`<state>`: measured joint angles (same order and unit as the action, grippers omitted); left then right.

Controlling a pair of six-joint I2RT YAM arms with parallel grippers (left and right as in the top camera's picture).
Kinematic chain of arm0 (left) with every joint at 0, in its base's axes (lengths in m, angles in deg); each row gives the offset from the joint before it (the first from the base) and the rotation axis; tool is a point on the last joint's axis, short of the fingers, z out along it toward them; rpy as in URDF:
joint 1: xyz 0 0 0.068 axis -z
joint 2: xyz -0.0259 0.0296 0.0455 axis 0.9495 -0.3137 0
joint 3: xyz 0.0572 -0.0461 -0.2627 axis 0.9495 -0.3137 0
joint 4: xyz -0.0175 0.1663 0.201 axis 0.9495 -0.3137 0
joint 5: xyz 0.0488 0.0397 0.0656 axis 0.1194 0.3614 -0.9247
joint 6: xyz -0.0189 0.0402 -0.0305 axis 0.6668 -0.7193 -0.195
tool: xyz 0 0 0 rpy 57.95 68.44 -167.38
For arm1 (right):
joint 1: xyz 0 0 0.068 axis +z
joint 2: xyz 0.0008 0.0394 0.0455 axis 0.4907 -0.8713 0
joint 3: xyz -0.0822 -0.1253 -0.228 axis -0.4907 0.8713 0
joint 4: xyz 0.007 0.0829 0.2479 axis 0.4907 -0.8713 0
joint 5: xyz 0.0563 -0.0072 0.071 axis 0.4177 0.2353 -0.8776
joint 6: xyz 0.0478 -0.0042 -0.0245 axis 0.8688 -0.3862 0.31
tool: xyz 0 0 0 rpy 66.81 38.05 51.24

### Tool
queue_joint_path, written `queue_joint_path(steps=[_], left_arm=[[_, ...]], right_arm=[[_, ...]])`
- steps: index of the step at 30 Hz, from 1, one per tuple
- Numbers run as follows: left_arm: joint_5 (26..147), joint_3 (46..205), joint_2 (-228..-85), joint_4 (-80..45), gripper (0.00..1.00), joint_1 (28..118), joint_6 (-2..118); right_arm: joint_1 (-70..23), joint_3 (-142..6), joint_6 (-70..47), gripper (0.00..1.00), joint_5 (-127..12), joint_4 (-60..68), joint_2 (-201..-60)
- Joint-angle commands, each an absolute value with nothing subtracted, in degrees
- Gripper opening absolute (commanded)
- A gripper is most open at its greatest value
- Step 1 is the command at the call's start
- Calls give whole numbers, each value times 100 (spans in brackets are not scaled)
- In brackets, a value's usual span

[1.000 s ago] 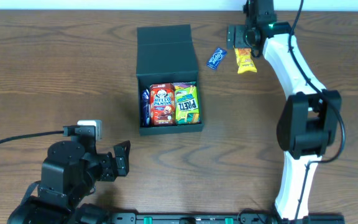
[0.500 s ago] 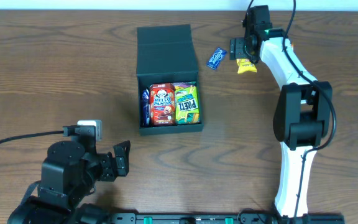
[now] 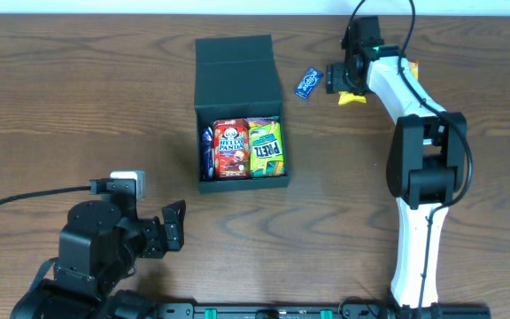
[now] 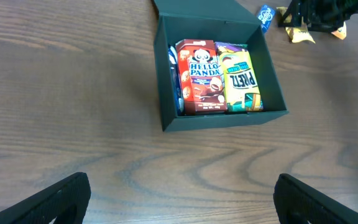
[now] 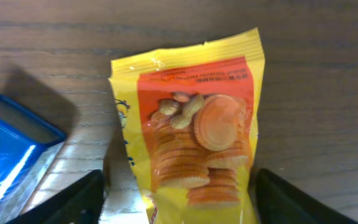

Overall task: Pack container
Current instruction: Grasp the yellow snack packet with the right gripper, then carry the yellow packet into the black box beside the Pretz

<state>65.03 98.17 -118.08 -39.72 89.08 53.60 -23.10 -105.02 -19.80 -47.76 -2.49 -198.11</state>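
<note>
Right gripper [image 5: 179,177]: spread at the far right of the table [image 3: 60,89], straddling the yellow packet, not clamped as far as can be seen.
Yellow packet [image 5: 191,124]: flat on the wood, printed face up, peanuts and round crackers pictured. Between the jaws, just beside a blue packet [image 5: 11,155].
Packet's likely handling: light, with crinkly, slippery film and brittle contents. Best pinched gently across the narrow width, firm enough not to slide, soft enough not to crush.
Container [image 3: 237,182]: mid-table, well apart from the right gripper. Open, with flap lid [image 3: 237,62] laid back flat toward the far edge.
Contents: Hello Panda box [image 3: 230,149] and Pretz box [image 3: 266,148] side by side, a blue item [image 3: 207,149] wedged against the left wall. Little floor room left, so probably a drop on top.
Container's likely handling: light, stiff cardboard, easily shoved across the smooth wood. Flap best taken by its free far edge, walls steadied during the fold.
Left gripper [image 4: 182,183]: wide apart and empty, hovering near the table's near edge, short of the container.
</note>
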Motion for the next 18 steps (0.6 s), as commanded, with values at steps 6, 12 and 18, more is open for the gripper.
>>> queue_joint_path(steps=[6,12,18], left_arm=[[6498,9837,-11799,-3972,95,8910,5323],[6498,9837,-11799,-3972,95,8910,5323],[6498,9837,-11801,-3972,95,8910,5323]], right_arm=[[-2352,-10567,-1969,56,-4804,-264,-19936],[-2345,-10572,-1799,39,-4808,-273,-19932],[-2341,-10591,-1757,35,-4870,-406,-19726]])
